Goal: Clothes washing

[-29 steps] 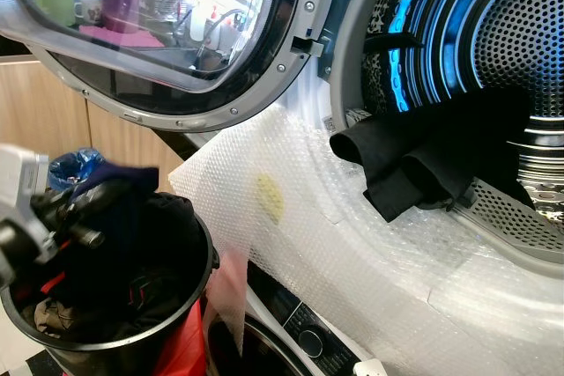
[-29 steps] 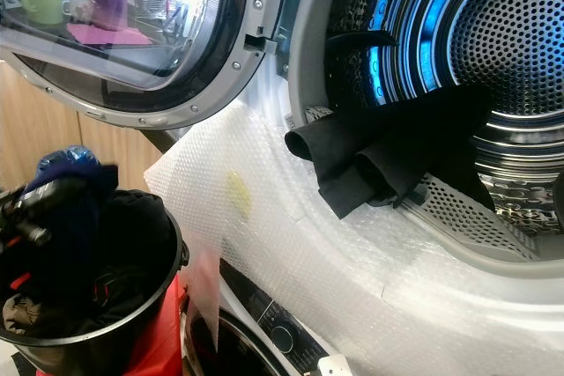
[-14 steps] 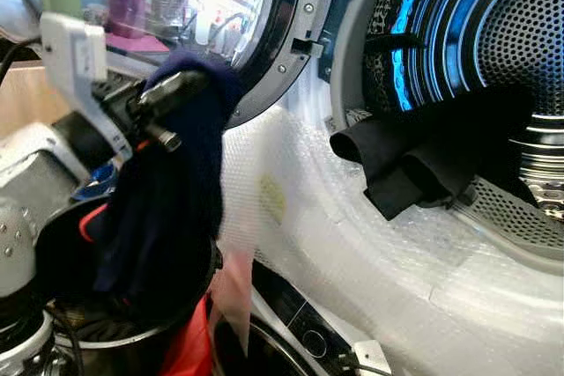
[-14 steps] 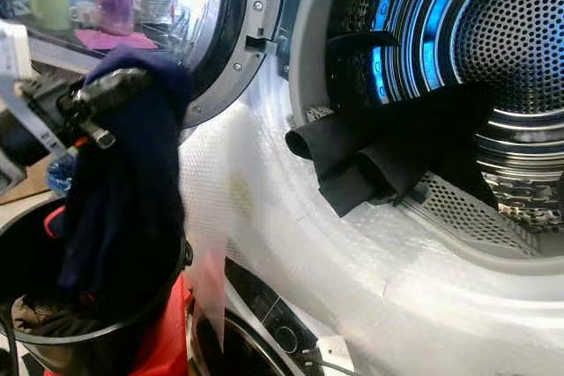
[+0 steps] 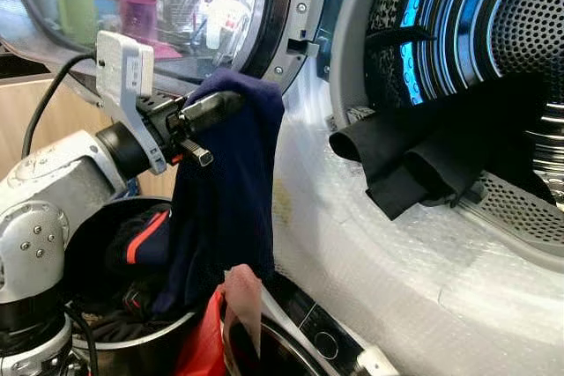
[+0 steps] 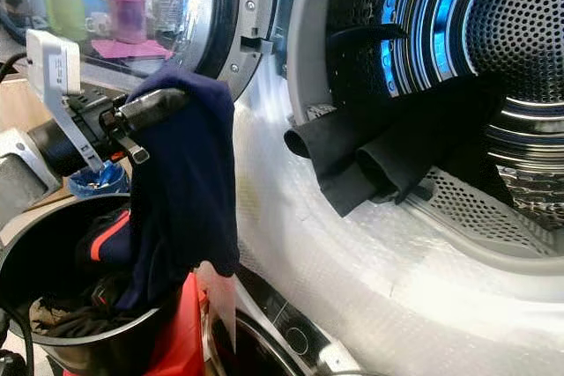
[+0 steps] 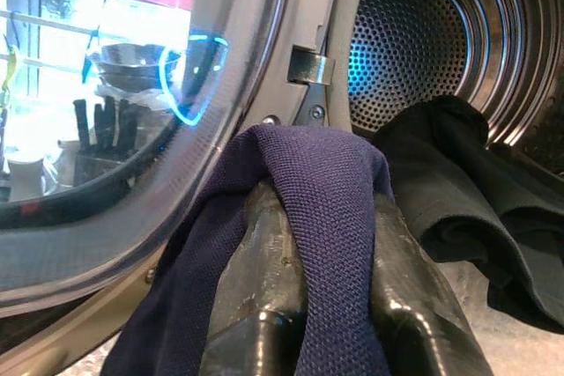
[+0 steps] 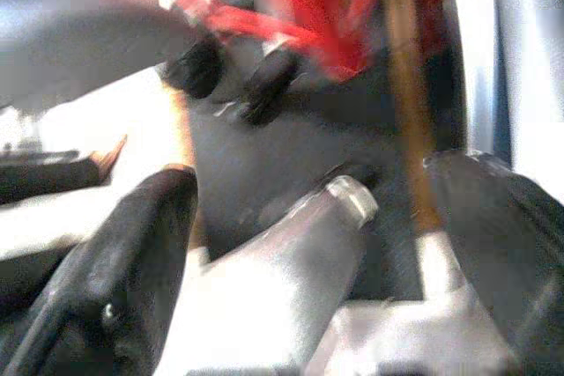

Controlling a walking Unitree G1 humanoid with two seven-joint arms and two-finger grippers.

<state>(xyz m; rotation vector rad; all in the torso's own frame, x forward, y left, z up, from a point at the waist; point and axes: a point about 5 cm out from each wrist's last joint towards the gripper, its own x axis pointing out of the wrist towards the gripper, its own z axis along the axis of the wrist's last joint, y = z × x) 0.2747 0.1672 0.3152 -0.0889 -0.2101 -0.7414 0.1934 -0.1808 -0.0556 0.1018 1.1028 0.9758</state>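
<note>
Beside the dryer drum (image 5: 493, 33), left end effector (image 5: 231, 103) pinches the navy garment (image 5: 225, 209), draped over it.

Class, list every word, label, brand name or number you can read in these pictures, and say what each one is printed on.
None can be read.
The washing machine's control panel by the dial carries small marks, too small and blurred to read.
The navy garment in the left gripper shows no print.

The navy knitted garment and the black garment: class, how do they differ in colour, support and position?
The navy knitted garment hangs from the left gripper above the black laundry bucket; the black garment is darker and lies draped over the dryer drum's lip, ungripped. Both are limp dark fabric.
</note>
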